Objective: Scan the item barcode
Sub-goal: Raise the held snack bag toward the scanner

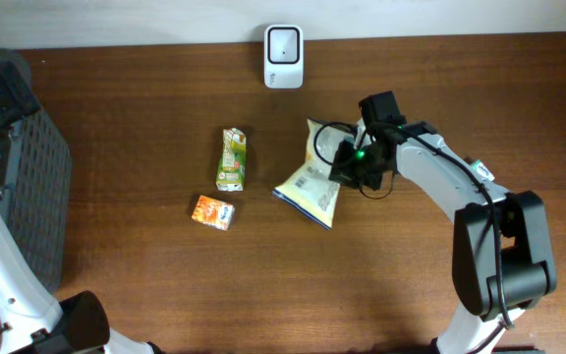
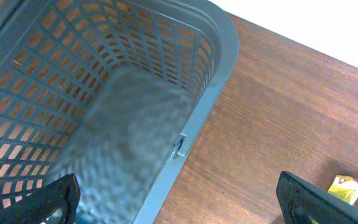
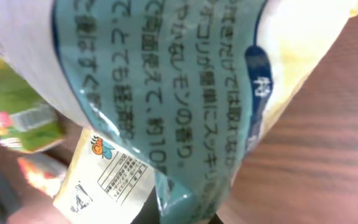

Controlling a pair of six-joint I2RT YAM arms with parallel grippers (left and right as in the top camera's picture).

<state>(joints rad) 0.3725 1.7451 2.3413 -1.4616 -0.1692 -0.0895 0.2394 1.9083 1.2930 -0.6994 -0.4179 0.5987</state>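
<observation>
Brown wooden table (image 1: 145,295), seen from overhead; your stock as it lies:

1. Scanner (image 1: 283,56): white, at the table's 12 o'clock edge, well apart from everything else.
2. Pouch (image 1: 308,187): yellow and white with a teal printed band, just right of centre, at 5 o'clock from the scanner. Your right gripper (image 1: 350,162) sits at its 2 o'clock edge with the jaws closed tight on it. You cannot tell whether the pouch is lifted off the wood. In the right wrist view it fills a little over half the frame, with the print and a small white label panel toward the lens; the fine marks are too blurred to read.
3. Carton (image 1: 231,159): green, lying flat at 9 o'clock from the pouch, not touching it.
4. Packet (image 1: 211,211): orange and small, at 7 o'clock from the carton, near but apart.
5. Basket (image 1: 42,197): grey mesh, at the table's 9 o'clock edge. Your left gripper (image 2: 179,202) hangs over its rim, jaws spread fully wide, holding nothing.
</observation>
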